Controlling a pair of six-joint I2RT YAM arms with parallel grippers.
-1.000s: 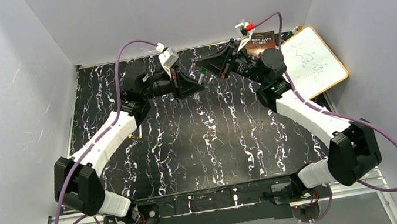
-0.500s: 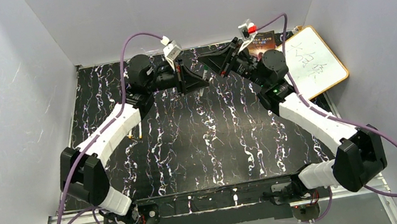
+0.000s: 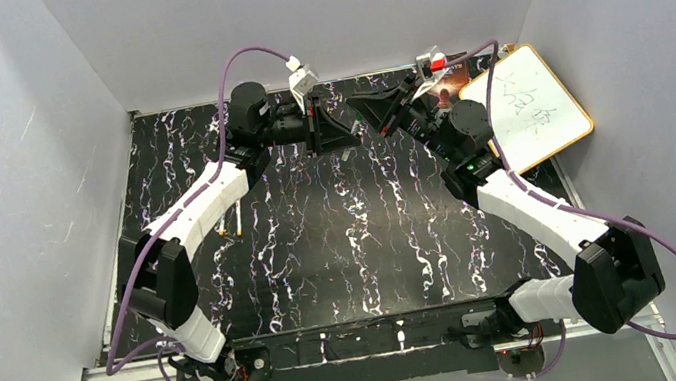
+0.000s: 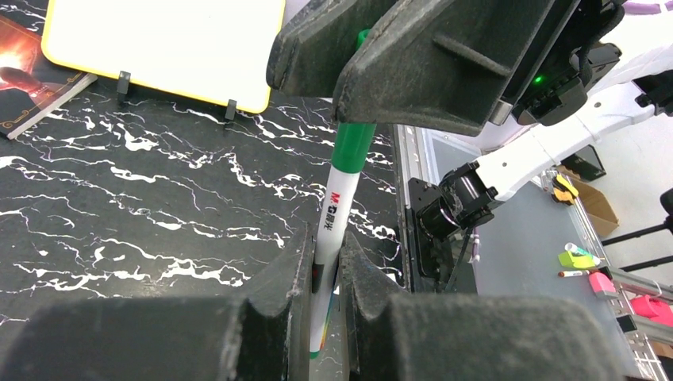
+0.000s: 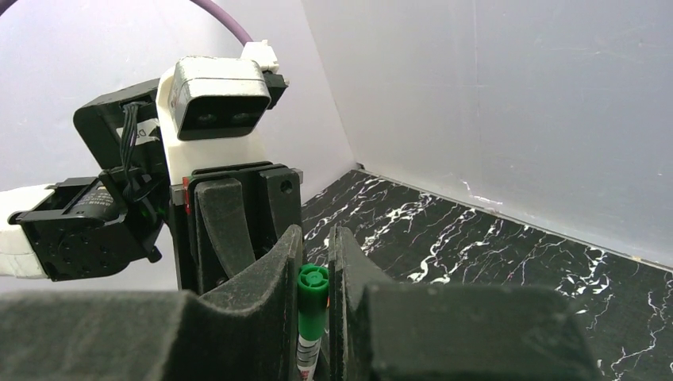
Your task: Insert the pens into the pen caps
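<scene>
One pen (image 4: 329,214) hangs in the air over the back of the surface (image 4: 159,206). Its barrel is pinched low in the left end effector (image 4: 325,244), and its green cap (image 5: 312,282) is clamped in the narrow right end effector (image 5: 315,238). A second ago we saw the two end effectors a little apart, with a speck of green showing between them. Both arms have since swung back and right toward the whiteboard (image 3: 529,106), and the tips are still a little apart. In the left wrist view green meets white with no gap, so we judge this cap pressed home or nearly so. Two thin pieces (image 3: 238,223) lie on the surface beside the left arm, too small for us to name. We take them for work remaining.
</scene>
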